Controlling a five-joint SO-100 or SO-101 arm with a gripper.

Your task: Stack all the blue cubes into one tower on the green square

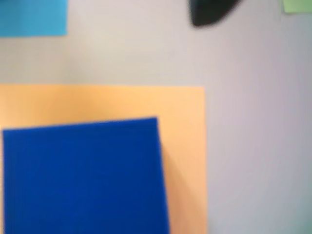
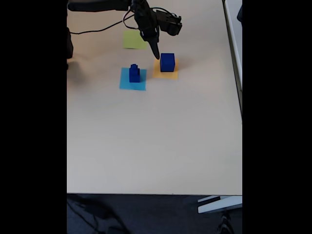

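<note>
Wrist view blurred; large cube sits on the orange square

Wrist view is soft and out of focus. A large blue cube point(image 1: 85, 175) fills its lower left, cut off by the left and bottom edges, resting on the orange-yellow square point(image 1: 183, 126). A corner of the light-blue square point(image 1: 31, 17) shows at the top left, a sliver of the green square point(image 1: 297, 5) at the top right, both cropped by the frame. A dark fingertip point(image 1: 209, 12) pokes in from the top edge; how far the jaws stand apart cannot be told from either picture.

From the fixed view, the gripper point(image 2: 155, 48) hangs point-down just left of the large cube point(image 2: 167, 62), between it and the green square point(image 2: 133, 40). Its one visible dark finger tapers downward, and whether it touches the cube cannot be made out. A small stepped stack of blue cubes point(image 2: 134, 73) stands on the light-blue square point(image 2: 132, 83); the number of cubes in it is too small to tell. The green square lies bare at the back of the table point(image 2: 156, 146), partly overlapped by the arm point(image 2: 146, 19). A black cable point(image 2: 97, 30) trails to the left.
</note>
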